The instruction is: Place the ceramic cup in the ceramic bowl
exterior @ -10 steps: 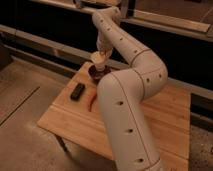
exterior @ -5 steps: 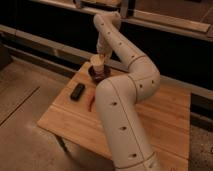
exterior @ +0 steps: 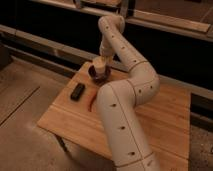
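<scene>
The cream-white ceramic cup (exterior: 98,64) stands upright directly over the dark maroon ceramic bowl (exterior: 99,75), at or just inside its rim, at the back left of the wooden table (exterior: 170,120). My gripper (exterior: 102,58) comes down from above onto the top of the cup, at the end of the white arm that bends over the table. The arm's lower link hides part of the bowl's right side. I cannot tell whether the cup's base touches the bowl.
A flat black rectangular block (exterior: 77,91) lies left of the bowl. A small red object (exterior: 91,100) lies beside my arm's lower link. The big white arm (exterior: 122,125) covers the table's middle. A dark railing and wall run behind the table.
The cup has come down with the gripper, from a little above the bowl to its rim. The arm's upper links have shifted slightly.
</scene>
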Robot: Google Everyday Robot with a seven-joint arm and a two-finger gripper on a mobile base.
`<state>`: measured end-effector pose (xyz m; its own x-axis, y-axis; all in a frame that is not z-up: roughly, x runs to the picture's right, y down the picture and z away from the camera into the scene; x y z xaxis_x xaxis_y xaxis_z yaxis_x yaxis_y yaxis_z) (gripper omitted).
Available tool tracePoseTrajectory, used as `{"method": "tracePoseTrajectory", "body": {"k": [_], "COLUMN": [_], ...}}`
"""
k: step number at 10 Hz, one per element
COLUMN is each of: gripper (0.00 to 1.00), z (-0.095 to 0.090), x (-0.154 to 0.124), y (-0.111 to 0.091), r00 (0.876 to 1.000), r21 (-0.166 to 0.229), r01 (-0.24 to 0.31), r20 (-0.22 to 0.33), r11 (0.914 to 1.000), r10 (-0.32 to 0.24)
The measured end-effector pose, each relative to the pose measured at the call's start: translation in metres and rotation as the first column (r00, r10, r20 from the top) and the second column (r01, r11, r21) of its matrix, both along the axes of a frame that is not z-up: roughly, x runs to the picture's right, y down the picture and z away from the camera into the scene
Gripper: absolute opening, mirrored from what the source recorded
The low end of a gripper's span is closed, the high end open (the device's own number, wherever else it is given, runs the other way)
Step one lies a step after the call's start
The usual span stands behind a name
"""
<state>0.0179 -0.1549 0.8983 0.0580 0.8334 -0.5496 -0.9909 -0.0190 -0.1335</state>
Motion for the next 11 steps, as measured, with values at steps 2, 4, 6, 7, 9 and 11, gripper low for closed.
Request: {"method": "tracePoseTrajectory", "body": {"k": [2,4,6,7,9,11], "gripper": [0.00,0.00,0.00,0.00,0.10,0.28], "z": [0.004,0.009,0.013,0.014,0.015,0.015], "x": [-0.002,-0.005,-0.005,-0.004,-0.003,-0.002], "y": [0.005,0.010,0.015,0.017,0.019,0.018], "r00": [1.000,1.000,0.999,0.999,0.999,0.999], "r21": [-0.010,-0.019,-0.026,-0.030,-0.035,-0.035], "r01": [0.009,0.017,0.022,0.022,0.022,0.022], "r20": [0.009,0.023,0.032,0.034,0.034,0.032], "r11": [0.9999,0.9997,0.9994,0.9993,0.9991,0.9991], "r10": [-0.009,-0.017,-0.021,-0.021,-0.021,-0.021]}}
